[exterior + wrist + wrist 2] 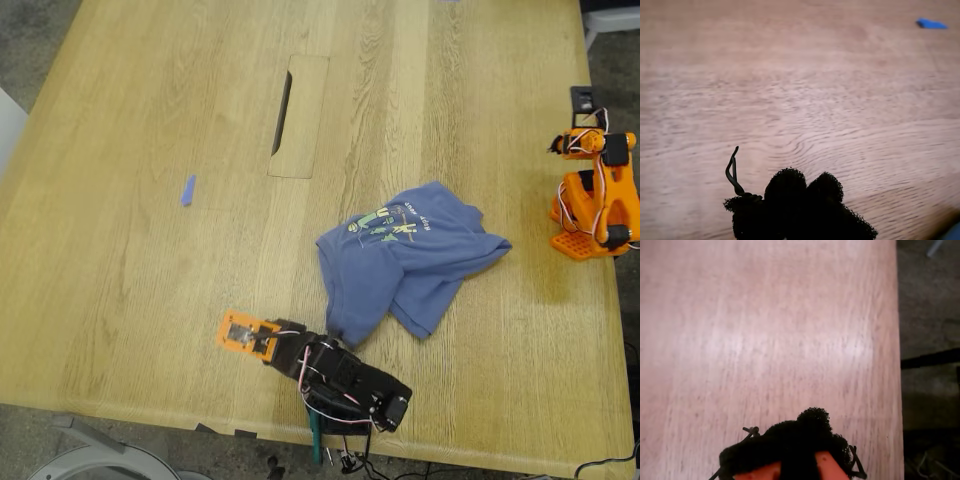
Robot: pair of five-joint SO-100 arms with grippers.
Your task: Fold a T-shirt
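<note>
Both grippers clear of crumpled T-shirt (pixel 405 255), print facing up

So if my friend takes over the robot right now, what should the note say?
First gripper: fingers together, holding nothing, over bare table with the small blue scrap ahead.
Second gripper: fingers together, empty, near a table edge.
T-shirt: crumpled in a heap toward the exterior view's right, print partly showing, not held by either arm.
Done: no folds visible.
Left: spread it flat, then fold it.
</note>
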